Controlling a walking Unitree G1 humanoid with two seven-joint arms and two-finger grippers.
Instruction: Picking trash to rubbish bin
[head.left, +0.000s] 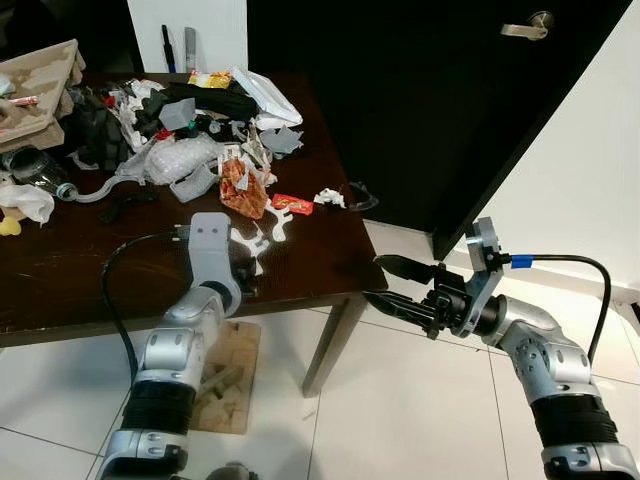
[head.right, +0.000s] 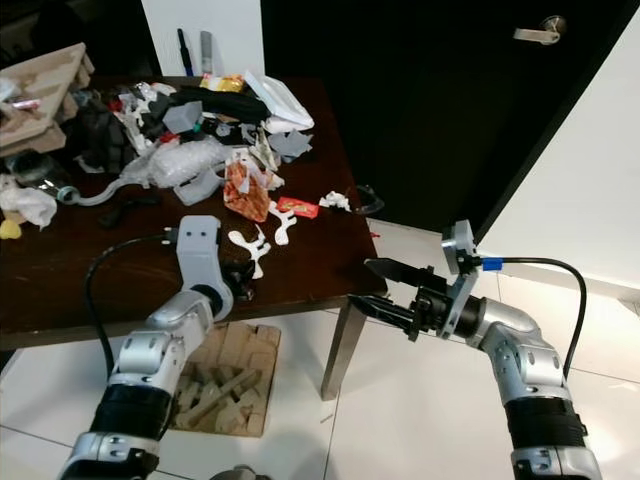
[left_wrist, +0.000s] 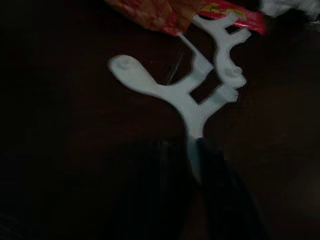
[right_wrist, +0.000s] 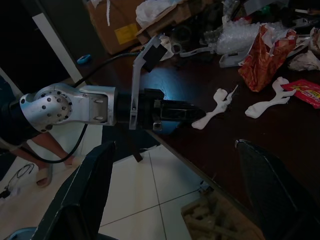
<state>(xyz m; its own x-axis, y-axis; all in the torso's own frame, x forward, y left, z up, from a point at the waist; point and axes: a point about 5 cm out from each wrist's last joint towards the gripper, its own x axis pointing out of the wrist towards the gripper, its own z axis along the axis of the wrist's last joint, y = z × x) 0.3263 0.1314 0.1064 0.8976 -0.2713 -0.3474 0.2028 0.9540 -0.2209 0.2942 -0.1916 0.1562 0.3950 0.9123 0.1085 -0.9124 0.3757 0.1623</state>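
Two left jaws (left_wrist: 197, 165) pinch the white plastic piece's (left_wrist: 200, 90) stem on the table (head.left: 90, 280); right jaws (head.left: 385, 283) gape empty.

A dark brown wooden table (head.left: 60, 290) is seen on the left of the scene, standing on a floor of pale tiles (head.left: 400, 420). Under the table's near edge, a brown moulded cardboard tray with raised blocks (head.right: 225, 390) is laid on the tiles. Behind the table a black door (head.left: 400, 110) is set, with a metal lever handle (head.left: 527, 27) high at the far right. To the right of the door a white wall (head.left: 590, 170) is seen. A white panel (head.left: 190, 30) stands at the far edge behind the table, with two pens (head.left: 178, 48) upright in front of it.
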